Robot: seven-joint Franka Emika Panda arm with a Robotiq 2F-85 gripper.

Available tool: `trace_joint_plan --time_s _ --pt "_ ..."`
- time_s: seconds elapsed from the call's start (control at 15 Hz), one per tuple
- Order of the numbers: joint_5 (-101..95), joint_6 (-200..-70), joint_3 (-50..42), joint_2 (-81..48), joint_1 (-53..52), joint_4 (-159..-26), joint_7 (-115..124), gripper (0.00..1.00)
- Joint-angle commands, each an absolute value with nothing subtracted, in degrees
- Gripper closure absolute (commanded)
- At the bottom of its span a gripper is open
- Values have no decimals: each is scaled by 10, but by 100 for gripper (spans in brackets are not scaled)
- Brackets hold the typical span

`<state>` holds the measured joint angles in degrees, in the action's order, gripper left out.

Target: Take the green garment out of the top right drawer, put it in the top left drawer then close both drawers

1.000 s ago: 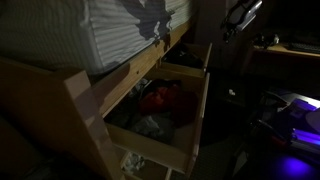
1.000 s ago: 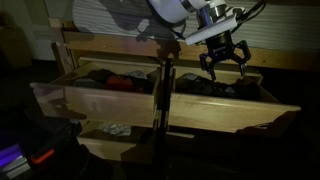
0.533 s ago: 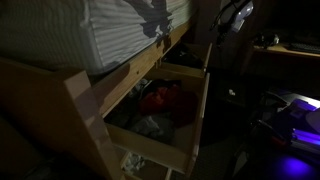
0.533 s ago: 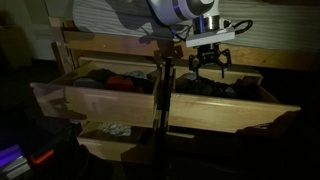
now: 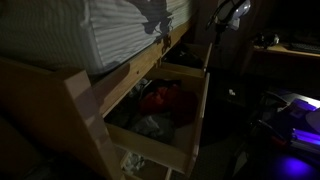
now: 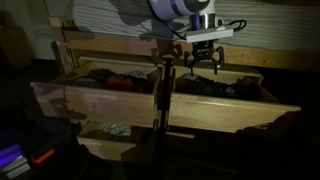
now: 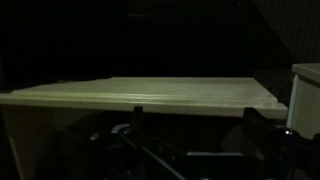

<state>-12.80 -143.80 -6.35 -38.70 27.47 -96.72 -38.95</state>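
1. The claw [image 6: 203,63] hangs with its fingers spread wide and nothing between them. It points downward, apparently set for a reach into clothing rather than carrying anything.
2. In the wrist view the two fingers show dark and well apart at the lower edge. A pale wooden board [image 7: 140,95] runs across just ahead of them.
3. Directly beneath the claw is the right drawer [image 6: 235,106]. It is pulled well out of the bed frame, so its contents can be reached from above.
4. A dark heap of clothes [image 6: 205,88] fills that drawer under the claw. The green garment is probably somewhere in this heap, but the light is too dim to pick out any green.
5. Beside the claw, just past the upright post [image 6: 162,95], the left drawer [image 6: 95,100] also stands open. That leaves it ready to receive the garment.
6. A red cloth [image 6: 118,82] already lies in that drawer, well apart from the claw.
7. Lower and farther out on the same side, a bottom drawer [image 6: 110,135] sits partly open. It seems to have no part in the job.
8. Above and behind the claw, a striped mattress [image 6: 100,18] rests on the frame.
9. As things lie, the lift has not yet been made. Both drawers need to stay open until the garment has crossed over.
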Motion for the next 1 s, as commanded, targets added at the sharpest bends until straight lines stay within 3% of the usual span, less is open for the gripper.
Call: trace_joint_plan --time_s 0.0,0.27,0.73,0.8,0.93 --pt "-98 -1438 -21 -430 306 -927 -518 0" --pt "-89 -1375 -10 -501 312 -837 -650 0" --pt "-20 -1382 -20 -636 298 -680 -550 0" --pt "-37 -1390 -29 -600 295 -731 -570 0" --pt "-29 -1390 -25 -626 294 -702 -554 0"
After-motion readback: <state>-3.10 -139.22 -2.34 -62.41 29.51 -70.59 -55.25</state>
